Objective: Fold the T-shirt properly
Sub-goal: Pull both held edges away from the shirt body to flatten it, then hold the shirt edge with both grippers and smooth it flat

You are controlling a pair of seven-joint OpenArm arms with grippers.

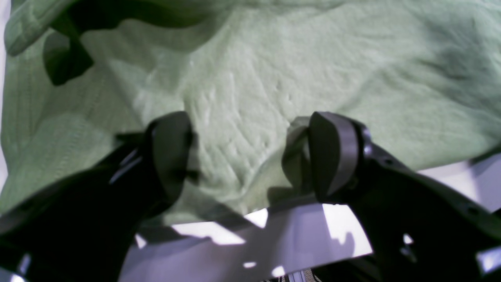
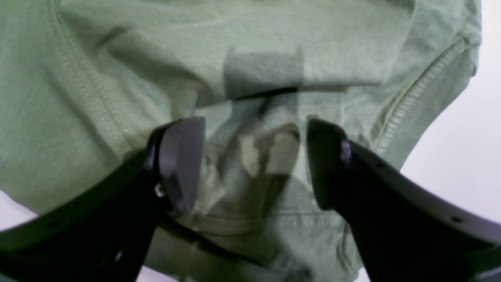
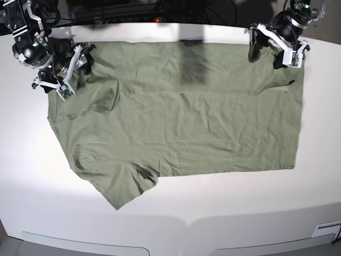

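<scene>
While the T-shirt (image 3: 181, 112) lies spread flat across the bench (image 3: 32, 176), the left gripper (image 3: 273, 50) and right gripper (image 3: 72, 69) hover at its far corners, jaws wide, holding nothing.

The base view looks straight down from high above onto the white table (image 3: 32, 176), taking in the whole spread T-shirt (image 3: 181, 117) and both arms at the frame's top corners. Each wrist view sits just behind its own fingers, close to the cloth (near enough to show its weave). The left gripper (image 1: 250, 156) fills the lower frame, facing the shirt's edge at the base view's upper right; the right gripper (image 2: 254, 160) faces the sleeve area at the upper left.
</scene>
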